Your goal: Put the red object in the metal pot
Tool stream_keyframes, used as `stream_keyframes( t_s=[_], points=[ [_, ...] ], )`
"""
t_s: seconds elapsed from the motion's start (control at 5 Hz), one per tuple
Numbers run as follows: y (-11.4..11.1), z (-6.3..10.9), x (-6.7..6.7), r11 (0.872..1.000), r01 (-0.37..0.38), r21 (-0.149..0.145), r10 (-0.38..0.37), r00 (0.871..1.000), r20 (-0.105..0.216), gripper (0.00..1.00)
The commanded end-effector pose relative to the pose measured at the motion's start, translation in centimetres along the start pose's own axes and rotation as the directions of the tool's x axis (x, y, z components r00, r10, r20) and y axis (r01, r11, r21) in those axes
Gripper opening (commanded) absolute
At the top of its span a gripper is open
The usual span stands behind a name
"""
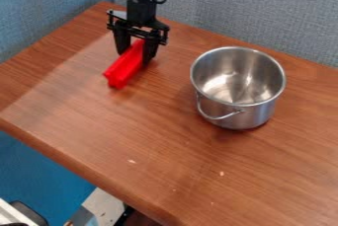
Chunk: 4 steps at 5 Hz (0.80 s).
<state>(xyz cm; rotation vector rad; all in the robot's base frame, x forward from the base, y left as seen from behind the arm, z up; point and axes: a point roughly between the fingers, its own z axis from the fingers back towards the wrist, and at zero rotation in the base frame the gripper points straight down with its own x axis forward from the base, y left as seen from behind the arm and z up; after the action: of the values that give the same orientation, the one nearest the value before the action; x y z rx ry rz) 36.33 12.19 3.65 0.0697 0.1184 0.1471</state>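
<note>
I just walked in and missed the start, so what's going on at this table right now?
A single robot arm is working on a wooden table. Its gripper points straight down and is shut on the far end of the red object, a long bar whose near end looks to be resting on the table. The metal pot stands to the right of it, apart from the block and empty. So the block is gripped but not yet in the pot.

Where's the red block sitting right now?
The red object lies on the wooden table at the camera view's upper left, its far end between the gripper fingers, well left of the metal pot.
</note>
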Motion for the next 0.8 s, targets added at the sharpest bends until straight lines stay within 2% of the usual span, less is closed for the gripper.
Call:
stream_keyframes(
  t_s=[0.0,0.6],
  points=[
    [-0.10,3.53,0.15,1.000,0.001,0.014,-0.002,0.996,0.087,0.00],
    [-0.38,3.60,0.00,1.000,-0.005,0.008,0.005,0.996,0.087,0.00]
  ],
)
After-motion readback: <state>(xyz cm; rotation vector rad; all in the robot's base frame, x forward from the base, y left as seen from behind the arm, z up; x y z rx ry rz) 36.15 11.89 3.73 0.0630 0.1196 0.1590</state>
